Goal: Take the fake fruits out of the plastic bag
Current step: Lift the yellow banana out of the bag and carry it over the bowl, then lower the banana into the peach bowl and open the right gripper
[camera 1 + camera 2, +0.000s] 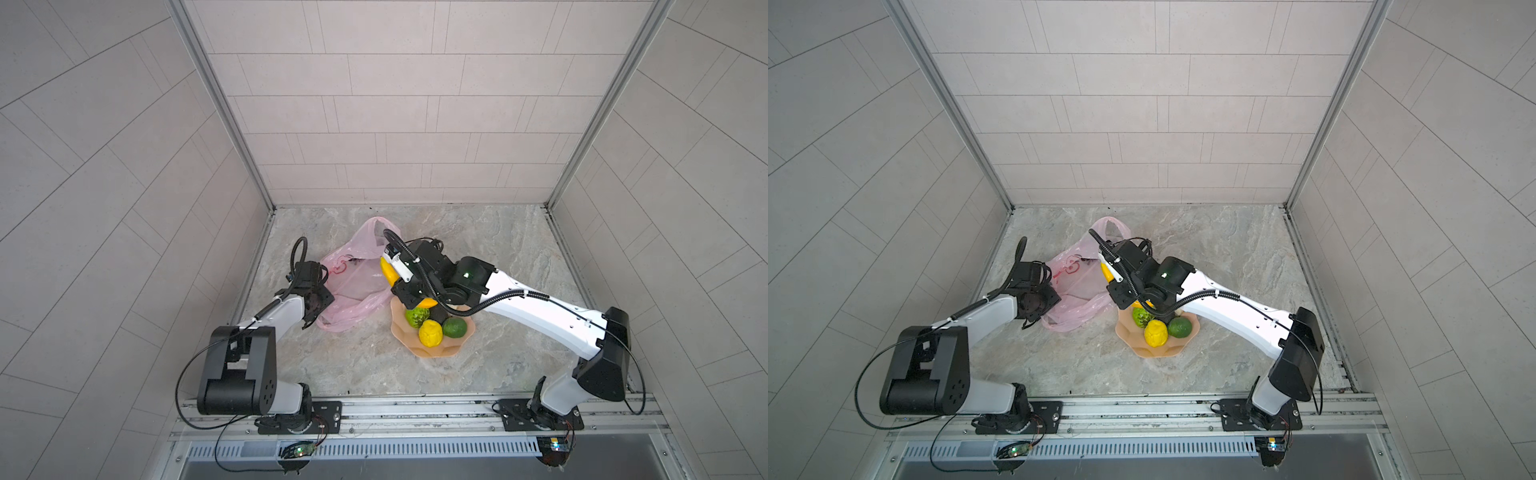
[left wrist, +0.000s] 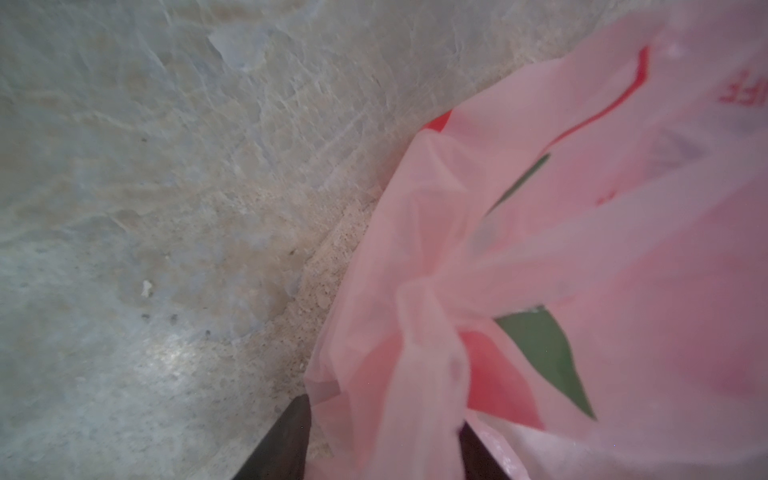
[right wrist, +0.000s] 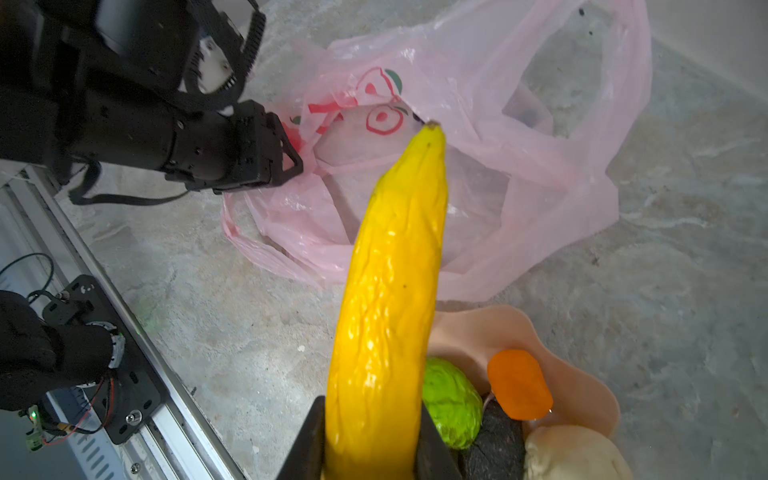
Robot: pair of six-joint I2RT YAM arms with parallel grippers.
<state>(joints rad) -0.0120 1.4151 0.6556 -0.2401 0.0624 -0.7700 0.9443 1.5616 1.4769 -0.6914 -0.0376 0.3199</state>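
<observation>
Your right gripper (image 3: 371, 415) is closed narrowly on the thick end of the long yellow banana (image 3: 390, 291), 1 jaw on each side. The fruit sticks out ahead of it, brown tip toward the plastic bag (image 3: 498, 166). In both top views the banana is lifted clear of the marble table (image 1: 498, 257), over the right part of the bag and above the film, short of the peach scalloped dish (image 1: 432, 353). That dish holds a bumpy yellow fruit (image 1: 430, 334), a knobbly green fruit (image 1: 417, 318) and a smooth green ball (image 1: 455, 327). The right wrist view adds a dark fruit (image 3: 494, 440), a cream knobbly fruit (image 3: 573, 453) and an orange piece (image 3: 519, 390). The bag lies slack on the table left of the dish, 1 loop handle toward the back wall. Your left gripper (image 2: 384, 415) sits low at the bag's left edge, jaws part-way apart with a gathered fold of pink film between them. You cannot tell whether they pinch it.
</observation>
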